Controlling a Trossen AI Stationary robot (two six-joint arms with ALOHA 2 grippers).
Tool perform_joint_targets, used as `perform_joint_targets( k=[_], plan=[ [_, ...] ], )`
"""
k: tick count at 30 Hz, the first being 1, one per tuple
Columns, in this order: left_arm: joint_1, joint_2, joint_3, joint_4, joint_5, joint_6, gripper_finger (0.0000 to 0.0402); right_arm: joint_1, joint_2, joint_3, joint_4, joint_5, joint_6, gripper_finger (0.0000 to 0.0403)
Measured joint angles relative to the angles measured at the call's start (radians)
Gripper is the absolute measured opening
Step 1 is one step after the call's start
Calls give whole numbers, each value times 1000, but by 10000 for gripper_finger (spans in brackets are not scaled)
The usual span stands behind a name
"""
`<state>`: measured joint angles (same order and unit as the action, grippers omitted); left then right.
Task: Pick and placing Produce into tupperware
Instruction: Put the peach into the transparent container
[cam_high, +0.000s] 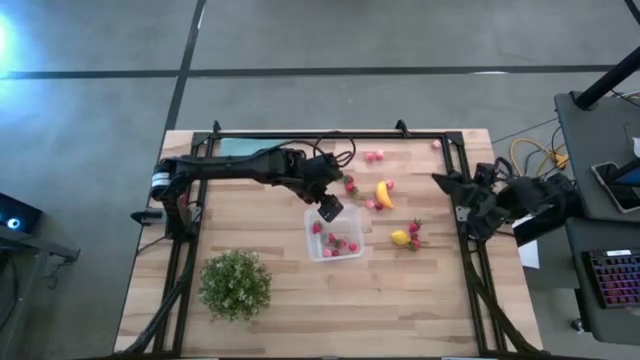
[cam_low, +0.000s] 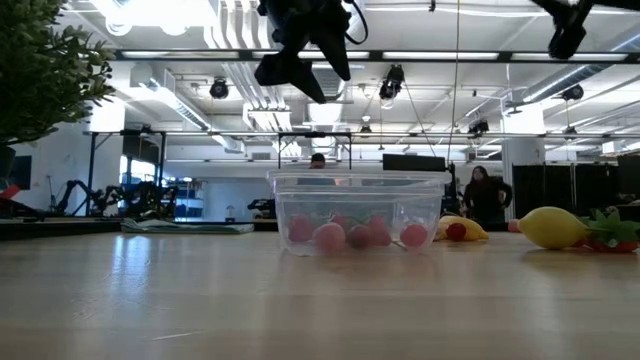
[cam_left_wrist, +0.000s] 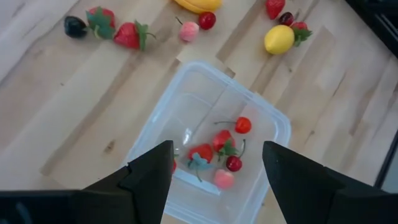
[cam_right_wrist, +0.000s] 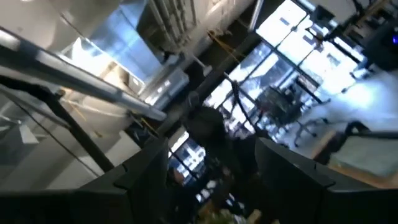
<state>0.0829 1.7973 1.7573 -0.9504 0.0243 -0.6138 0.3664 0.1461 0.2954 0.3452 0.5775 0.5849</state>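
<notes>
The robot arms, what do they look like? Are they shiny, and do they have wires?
Both arms are dark, almost black, and built from chunky jointed pieces. The left arm has a pale ring near its base and thin black cables looping by its wrist. Its left tool ends in two flat, dark, wedge-shaped fingers. The right arm looks equally dark and blocky. Neither looks shiny.

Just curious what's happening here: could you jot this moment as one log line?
left gripper: jaws open, empty, above tupperware | tupperware: holds several fruits | lemon, banana: on table | right gripper: moving above table's edge
</notes>
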Motion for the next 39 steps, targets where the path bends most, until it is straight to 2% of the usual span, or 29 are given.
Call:
perform_joint_targets(
  k=[5,9,14,17,20,22,24,26,29,31,35,39],
  plan=[
    [-21,0,0,0,0,-35,233,0,61,96,-4,10,-14,233],
    [-34,0,0,0,0,-36,233,0,124,177,-6,151,-112,233],
    [-51,0,0,7,-3,-36,233,-3,234,272,-57,167,-214,233],
    [-59,0,0,25,-3,-32,233,-16,325,343,-266,251,-184,233],
    [-62,0,0,62,-2,-15,233,-47,422,425,-574,393,-7,233],
    [-62,0,0,93,-2,3,233,-88,477,484,-836,438,176,233],
    [-62,0,0,115,-2,19,233,-152,536,543,-1084,423,363,233],
    [-61,0,0,130,-3,26,233,-229,586,599,-1304,364,504,233],
    [-61,-1,1,141,-2,51,233,-362,653,655,-1479,271,582,233],
    [-61,-1,9,167,-2,101,233,-449,693,681,-1476,200,522,233],
    [-62,-25,32,294,-1,213,233,-622,777,743,-1349,93,265,233],
    [-49,-84,24,341,-19,237,233,-841,868,827,-1330,56,124,233]
  ],
)
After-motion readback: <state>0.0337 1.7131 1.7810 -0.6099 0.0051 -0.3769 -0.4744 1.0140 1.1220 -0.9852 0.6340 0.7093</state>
